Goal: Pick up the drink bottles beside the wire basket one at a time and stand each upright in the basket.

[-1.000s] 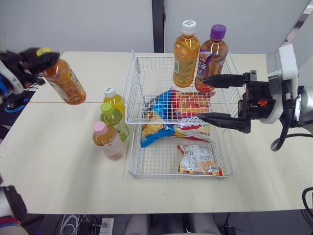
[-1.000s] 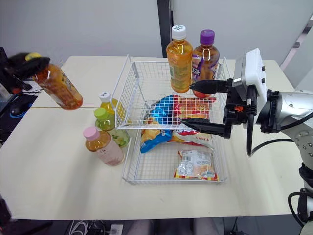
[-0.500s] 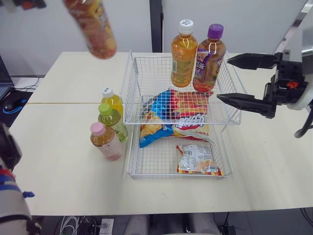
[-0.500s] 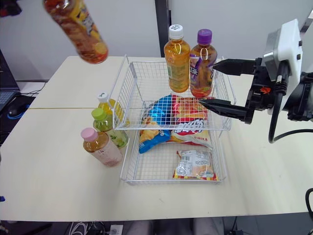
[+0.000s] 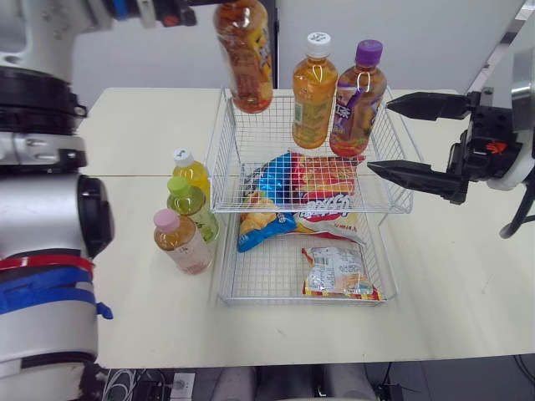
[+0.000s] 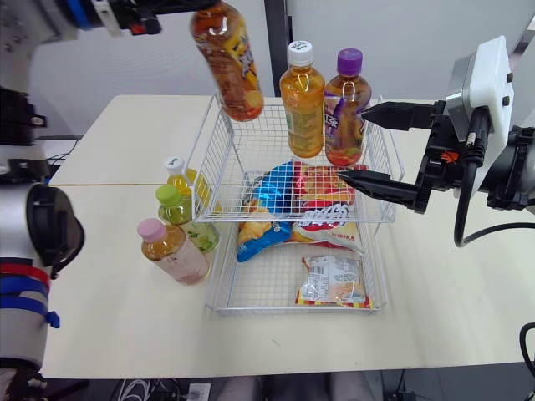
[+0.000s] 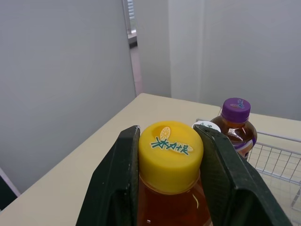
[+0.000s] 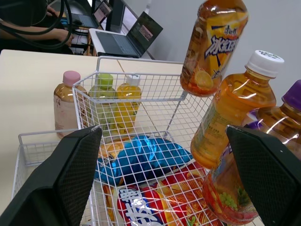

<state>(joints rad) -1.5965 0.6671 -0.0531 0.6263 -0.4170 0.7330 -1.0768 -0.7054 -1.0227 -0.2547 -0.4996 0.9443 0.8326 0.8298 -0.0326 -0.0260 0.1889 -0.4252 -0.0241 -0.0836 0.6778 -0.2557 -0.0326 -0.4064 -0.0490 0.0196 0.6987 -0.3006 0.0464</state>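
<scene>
Your left gripper (image 7: pixel 170 137) is clamped on the yellow cap of a clear plastic bottle (image 5: pixel 245 54) of amber drink. It hangs in the air, tilted, over the far left corner of the white wire basket (image 5: pixel 305 299). The bottle's label is yellow with blue characters and a lemon slice, and the smooth cap carries a lemon picture with green writing too small to read. Your right gripper (image 5: pixel 380 134) is spread wide and empty at the basket's right side, near a purple-capped bottle (image 5: pixel 359 100). That one stands upright in the far right corner of the basket, touching a white-capped bottle (image 5: pixel 314 88) of orange drink with a green label. A crinkled blue bag (image 5: pixel 272 188), a red bag (image 5: pixel 330 180) and a small clear packet (image 5: pixel 338 271) lie on the basket floor. On the cream table (image 5: pixel 125 134), just beside the basket's left side, three more bottles stand upright in a tight cluster: one white-capped and yellow (image 5: pixel 191 171), one green-capped (image 5: pixel 191 205), one pink-capped (image 5: pixel 181 242). Open laptops (image 8: pixel 127 35) sit beyond the table.
</scene>
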